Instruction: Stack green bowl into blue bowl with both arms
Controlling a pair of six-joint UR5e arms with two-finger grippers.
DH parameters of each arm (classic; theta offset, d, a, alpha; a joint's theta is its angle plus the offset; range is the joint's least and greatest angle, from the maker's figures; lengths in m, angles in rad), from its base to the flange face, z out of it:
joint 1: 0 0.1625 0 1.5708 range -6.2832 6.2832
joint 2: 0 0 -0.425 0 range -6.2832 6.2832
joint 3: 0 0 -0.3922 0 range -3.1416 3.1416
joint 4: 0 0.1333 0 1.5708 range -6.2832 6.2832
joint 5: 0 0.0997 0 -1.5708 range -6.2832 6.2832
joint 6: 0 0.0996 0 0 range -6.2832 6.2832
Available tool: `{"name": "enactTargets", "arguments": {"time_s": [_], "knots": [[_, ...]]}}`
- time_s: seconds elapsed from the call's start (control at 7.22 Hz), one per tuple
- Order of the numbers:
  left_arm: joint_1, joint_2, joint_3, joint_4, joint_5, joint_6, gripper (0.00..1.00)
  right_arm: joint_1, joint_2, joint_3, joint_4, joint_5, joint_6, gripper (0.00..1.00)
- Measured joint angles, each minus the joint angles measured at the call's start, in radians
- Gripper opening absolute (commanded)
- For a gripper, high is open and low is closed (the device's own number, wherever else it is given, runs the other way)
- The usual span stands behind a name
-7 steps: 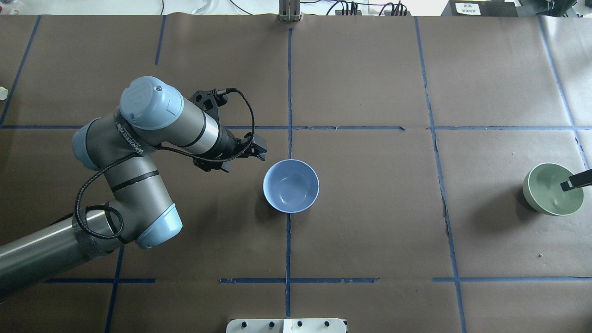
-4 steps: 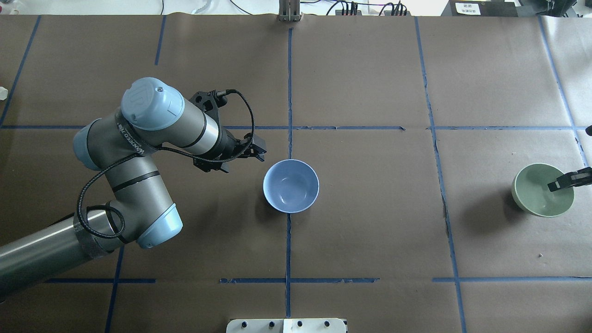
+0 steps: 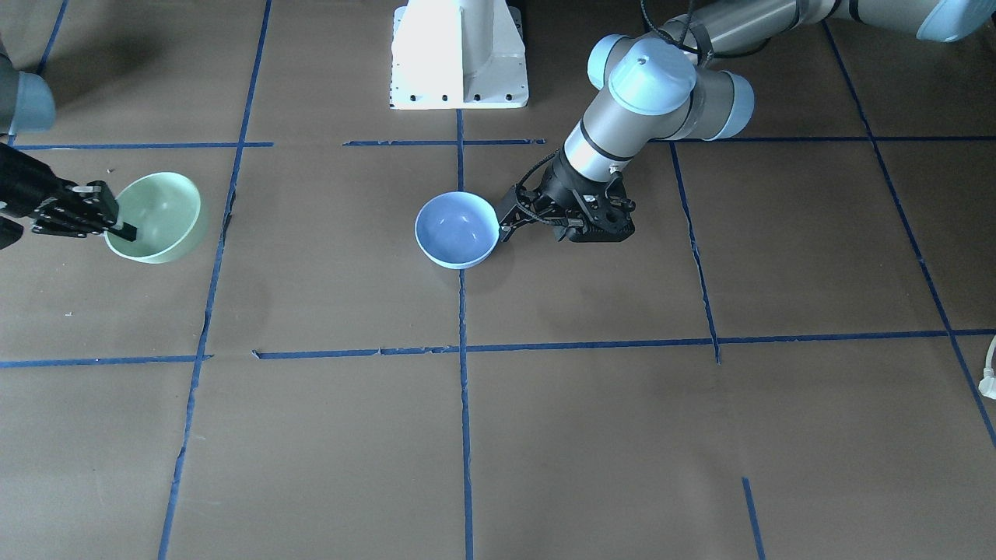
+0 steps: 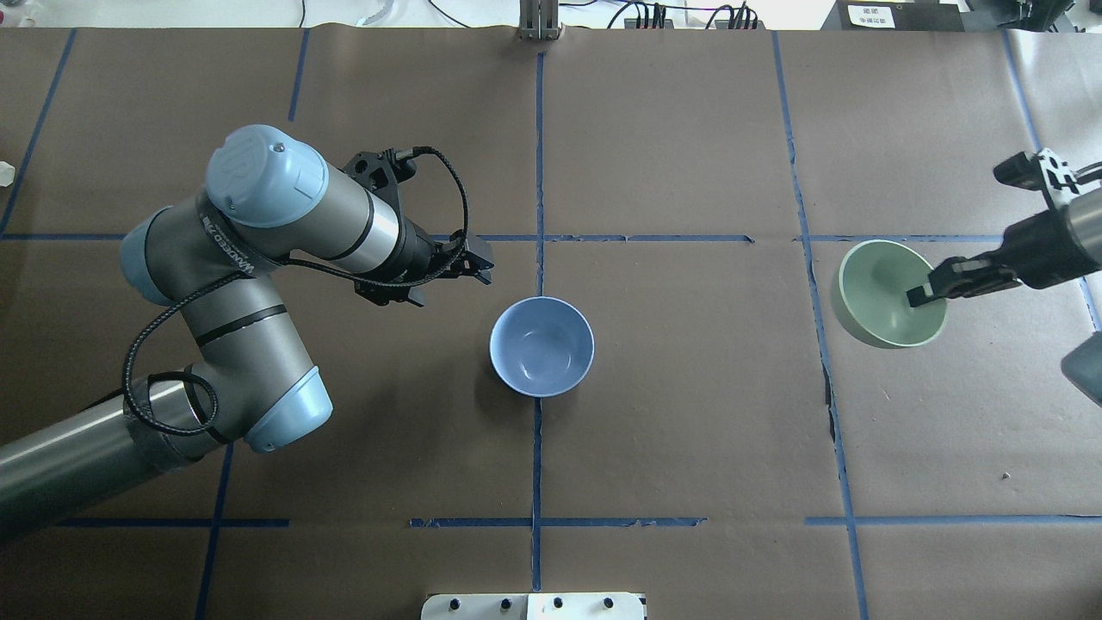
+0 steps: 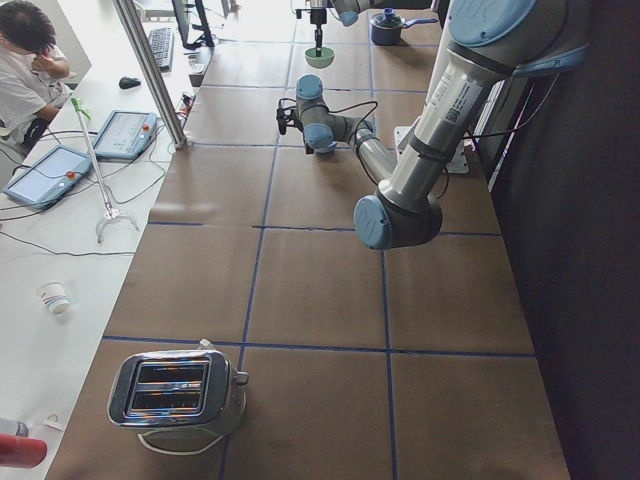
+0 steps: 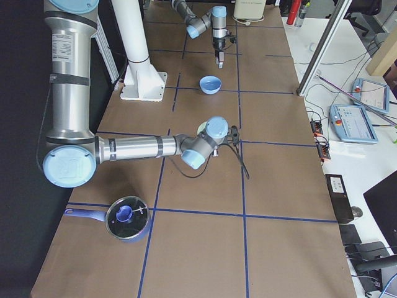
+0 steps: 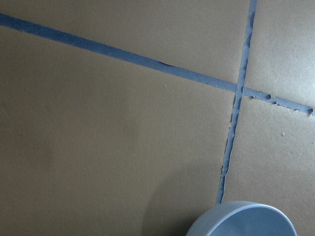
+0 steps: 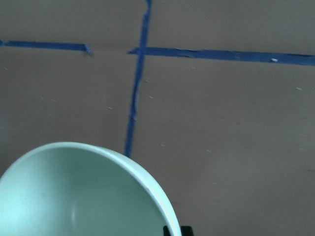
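I see the blue bowl [image 4: 541, 346] sitting the right way up on the brown table [image 4: 689, 448], on a line of blue tape [image 4: 535, 465]. The green bowl [image 4: 878, 288] is well apart from the blue bowl, off on the robot's right side of it. The right gripper [image 4: 919, 295] is pinched tight on the green bowl's rim, with one finger inside it. The green bowl is tipped a bit and looks lifted off the table. The left gripper [image 4: 482, 265] hangs just beside the blue bowl, on the robot's left side, not touching it. Its fingers look spread apart and hold nothing.
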Motion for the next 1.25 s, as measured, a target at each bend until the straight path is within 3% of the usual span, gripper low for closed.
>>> {"name": "enactTargets", "arguments": {"time_s": [0.14,0.42,0.69,0.97,1.25], "knots": [[-0.033,0.020,-0.055,0.000,-0.001,-0.001,1.00,-0.084,0.109,0.015,-0.002,-0.049,0.212,0.00],[-0.086,0.054,-0.139,-0.001,-0.002,-0.005,1.00,-0.312,0.296,0.008,-0.045,-0.301,0.516,0.00],[-0.096,0.066,-0.156,-0.001,-0.001,-0.005,1.00,-0.485,0.397,-0.009,-0.147,-0.539,0.621,0.00],[-0.094,0.073,-0.155,-0.002,-0.001,-0.006,1.00,-0.537,0.431,-0.045,-0.171,-0.626,0.648,0.00],[-0.092,0.076,-0.151,-0.002,-0.001,-0.006,1.00,-0.542,0.439,-0.057,-0.173,-0.639,0.652,0.00]]}}
